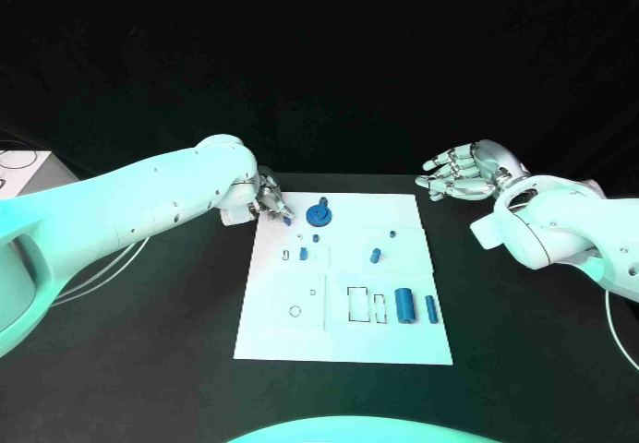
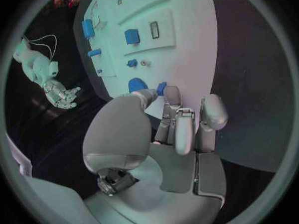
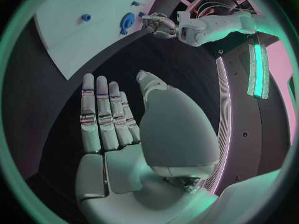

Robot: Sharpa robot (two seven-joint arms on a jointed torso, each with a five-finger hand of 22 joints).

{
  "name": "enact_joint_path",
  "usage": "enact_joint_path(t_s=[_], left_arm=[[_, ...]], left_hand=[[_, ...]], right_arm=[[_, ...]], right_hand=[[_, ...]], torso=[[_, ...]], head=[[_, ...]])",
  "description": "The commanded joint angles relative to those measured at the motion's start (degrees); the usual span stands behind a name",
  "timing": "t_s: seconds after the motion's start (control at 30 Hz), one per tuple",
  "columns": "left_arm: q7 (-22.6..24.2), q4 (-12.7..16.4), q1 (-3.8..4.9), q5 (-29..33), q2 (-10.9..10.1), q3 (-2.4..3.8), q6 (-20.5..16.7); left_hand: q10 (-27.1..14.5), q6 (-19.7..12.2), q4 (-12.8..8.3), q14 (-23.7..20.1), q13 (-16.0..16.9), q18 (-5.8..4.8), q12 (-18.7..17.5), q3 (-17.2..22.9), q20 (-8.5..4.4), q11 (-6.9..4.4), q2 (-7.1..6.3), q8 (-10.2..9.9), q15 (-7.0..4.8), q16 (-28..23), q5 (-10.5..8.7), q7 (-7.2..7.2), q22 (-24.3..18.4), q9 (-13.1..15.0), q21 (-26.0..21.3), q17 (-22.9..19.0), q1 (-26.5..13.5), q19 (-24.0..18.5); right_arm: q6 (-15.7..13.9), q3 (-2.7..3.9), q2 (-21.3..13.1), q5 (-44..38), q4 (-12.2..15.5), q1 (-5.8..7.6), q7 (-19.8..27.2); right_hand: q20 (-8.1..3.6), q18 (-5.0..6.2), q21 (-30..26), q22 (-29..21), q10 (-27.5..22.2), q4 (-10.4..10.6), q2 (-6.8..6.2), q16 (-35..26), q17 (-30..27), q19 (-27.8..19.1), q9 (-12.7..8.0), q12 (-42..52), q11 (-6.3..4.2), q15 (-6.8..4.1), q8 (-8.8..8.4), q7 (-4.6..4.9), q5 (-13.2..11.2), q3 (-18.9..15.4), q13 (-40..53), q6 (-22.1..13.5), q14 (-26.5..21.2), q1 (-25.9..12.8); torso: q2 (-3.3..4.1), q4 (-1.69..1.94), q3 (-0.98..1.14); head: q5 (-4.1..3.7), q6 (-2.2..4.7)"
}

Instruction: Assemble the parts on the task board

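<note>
**Operator:** Looking at the head view, I have the left hand (image 1: 271, 200) at the far left corner of the task board (image 1: 343, 346), fingertips down on a small blue part (image 1: 289, 221) just beside the round blue disc (image 1: 319, 216). The right hand (image 1: 460, 173) hangs over the black table (image 1: 133, 369) off the board's far right corner, fingers apart, holding nothing.

**Observer:** Is the left hand actually gripping that small piece?

**Operator:** Not yet. The left wrist view shows a blue piece (image 2: 161, 88) at the tips of the thumb and a finger, which the head view shows too. I read the grip as still closing.

**Observer:** How do you want to handle it?

**Operator:** Slowly. I'd finish the pinch before lifting, raise it straight so it doesn't clip the disc, then carry it to its socket and keep it upright. A piece that small could twist between the fingertips.

**Observer:** Anything else the views split between them?

**Operator:** The head view gives me the near end of the board: two blue cylinders (image 1: 404, 305) lying beside a rectangular outline (image 1: 359, 304). The right wrist view confirms its palm (image 3: 118, 149) is bare, fingers straight.
</note>
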Motion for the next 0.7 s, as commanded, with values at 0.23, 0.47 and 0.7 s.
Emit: enact_joint_path(t_s=[0.23, 0.47, 0.7], left_arm=[[0.7, 0.29, -0.19, 2.37, -0.17, -0.06, -0.95], [1.21, 2.22, -0.22, 5.4, -1.59, -0.06, -3.69], [1.63, 6.84, -0.19, 8.09, -4.73, -0.04, -6.68]], left_hand=[[0.8, -0.91, -3.15, 3.94, -0.32, 0.45, -0.4, 8.73, -0.48, -0.18, -0.87, 1.65, -0.23, 0.54, 0.56, 0.29, 0.7, 1.33, 0.5, 9.68, 3.67, 0.22], [4.24, 1.07, -8.08, 5.11, 2.16, -0.15, 1.42, 19.09, -0.96, -0.83, -5.58, 3.01, -0.78, 1.79, 1.65, -0.25, 4.0, 2.44, 2.58, 12.22, 0.0, 2.55], [7.05, 3.29, -10.83, 5.96, 3.99, -0.68, 2.5, 21.97, -1.6, -1.64, -7.46, 3.07, -1.47, 2.78, 6.05, -1.09, 6.59, 2.75, 4.11, 14.43, -3.14, 4.52]], right_arm=[[0.83, 0.01, 0.11, -0.04, -0.12, -0.02, 0.83], [0.81, 0.01, 0.14, 0.15, -0.24, -0.02, 0.88], [0.79, 0.01, 0.14, 0.32, -0.39, -0.02, 0.89]], right_hand=[[0.12, 0.32, -0.07, -0.05, 0.16, -0.08, 0.44, -0.35, -0.04, -0.37, -0.07, -0.27, 0.2, 0.12, 0.18, 0.89, 0.34, 0.09, -0.04, 0.02, -0.37, 0.32], [0.13, 0.33, -0.06, -0.11, 0.2, -0.06, 0.46, -0.37, -0.1, -0.39, -0.08, -0.28, 0.2, 0.12, 0.2, 0.89, 0.37, 0.1, -0.11, 0.04, -0.36, 0.31], [0.13, 0.33, -0.06, -0.11, 0.2, -0.06, 0.46, -0.37, -0.1, -0.39, -0.08, -0.28, 0.2, 0.12, 0.2, 0.89, 0.37, 0.1, -0.11, 0.04, -0.36, 0.31]], torso=[[-0.08, -0.05, 0.01], [-0.22, 0.16, 0.07], [-0.53, 0.45, 0.16]], head=[[0.27, -0.06], [0.44, -0.11], [0.52, -0.24]])
